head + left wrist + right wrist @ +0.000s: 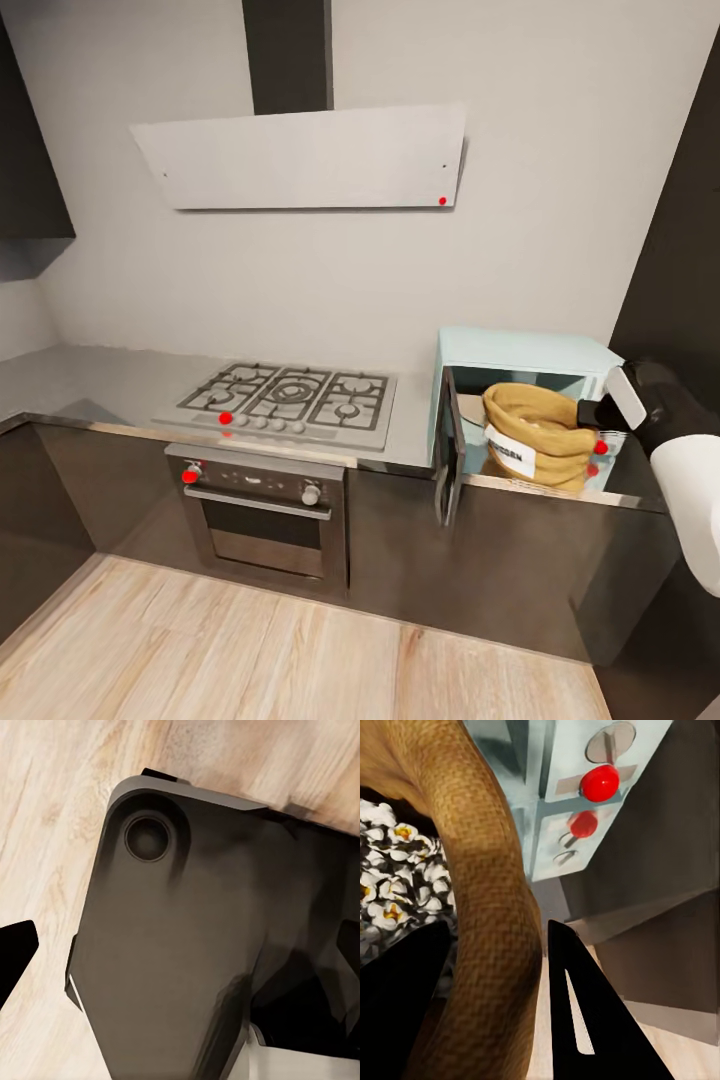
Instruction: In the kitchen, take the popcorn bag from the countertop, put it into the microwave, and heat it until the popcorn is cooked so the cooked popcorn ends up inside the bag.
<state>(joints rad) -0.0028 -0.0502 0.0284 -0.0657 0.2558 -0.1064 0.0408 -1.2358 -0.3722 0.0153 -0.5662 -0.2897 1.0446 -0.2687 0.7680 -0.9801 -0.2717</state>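
Note:
The popcorn bag [535, 430], a tan sack with a white label, sits in the open mouth of the pale mint microwave [520, 352], whose dark door [450, 450] swings out to the left. My right gripper [592, 412] reaches in from the right and is shut on the bag's rolled rim [484, 870], which runs between its black fingers [585, 1020]. White puffed popcorn [397, 877] fills the bag. The microwave's panel with red knobs [600, 784] is just beyond the rim. My left gripper [187, 937] hangs open over the robot's dark base [172, 945].
The grey countertop [100, 380] runs left from the microwave and carries a steel gas hob [290, 395]. A built-in oven [265, 510] sits below it, a white hood [300, 155] above. Dark cabinets [500, 560] front the light wood floor [250, 650].

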